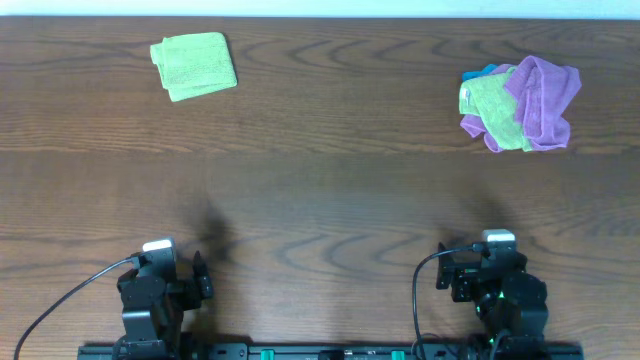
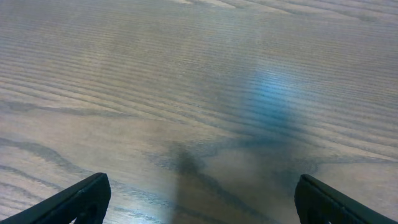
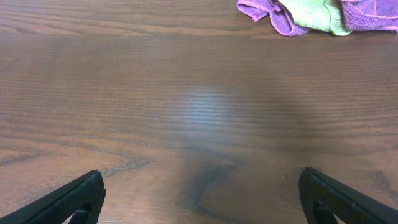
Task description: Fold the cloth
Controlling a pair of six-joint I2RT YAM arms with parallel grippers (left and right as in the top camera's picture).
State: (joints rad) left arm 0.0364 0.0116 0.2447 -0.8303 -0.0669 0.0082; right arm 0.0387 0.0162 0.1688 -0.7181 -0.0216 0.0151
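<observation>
The cloth [image 1: 194, 65] is light lime-green and lies folded into a small rectangle at the far left of the table, seen only in the overhead view. My left gripper [image 2: 200, 202] is open and empty over bare wood at the near left [image 1: 202, 272], far from the cloth. My right gripper [image 3: 202, 199] is open and empty at the near right [image 1: 448, 275].
A purple cloth [image 1: 545, 98] bunched with a duller yellow-green cloth [image 1: 492, 105] lies at the far right; it also shows at the top of the right wrist view [image 3: 311, 14]. The wooden table [image 1: 330, 190] spans the view.
</observation>
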